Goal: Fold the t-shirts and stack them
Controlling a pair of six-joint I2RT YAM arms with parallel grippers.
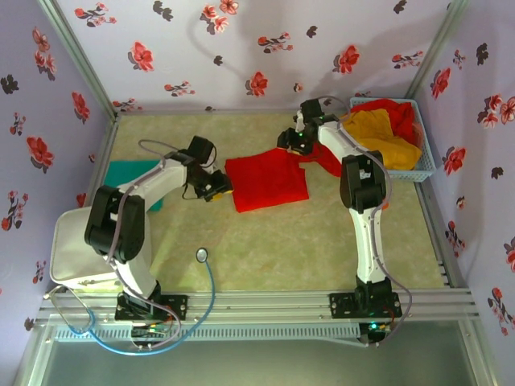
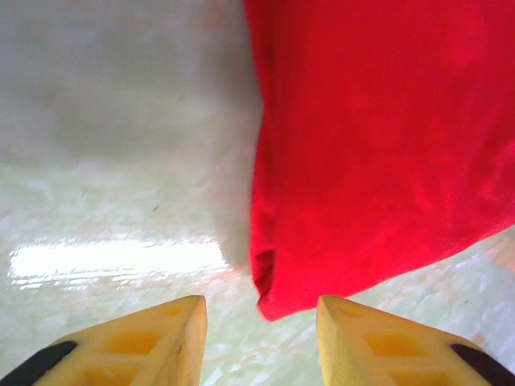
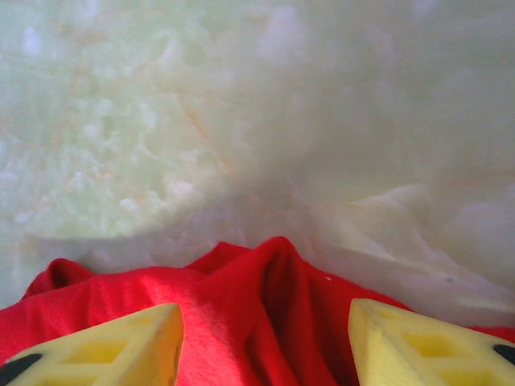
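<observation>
Where the red shirt [image 1: 268, 181] lies folded in a rough square at the middle of the top view, both grippers sit at its edges. The left gripper [image 1: 219, 186] is at the shirt's left edge, just left of centre in the frame. In its wrist view the two yellow fingers [image 2: 153, 342] stand apart at the bottom edge, with bare table [image 2: 121, 161] showing in the gap. The shirt [image 2: 386, 145] fills the right half of that picture, and its lower left corner hangs down to the mouth of the gap, nearer the right-hand finger. I cannot tell whether cloth touches that finger.

The right gripper [image 1: 294, 143] is at the shirt's upper right corner, above and right of centre in the top view, where a red flap trails off under the arm. In its wrist view the fingers [image 3: 121, 342] are spread wide at the bottom corners, and a bunched ridge of red cloth [image 3: 257, 314] rises between them without being pinched. Pale table takes up the upper part of that frame.

A teal shirt [image 1: 133, 173] lies flat at the left of the top view, partly under the left arm. At the upper right a blue basket [image 1: 425, 165] holds a yellow shirt [image 1: 378, 133] with more red cloth [image 1: 396, 108] behind it
</observation>
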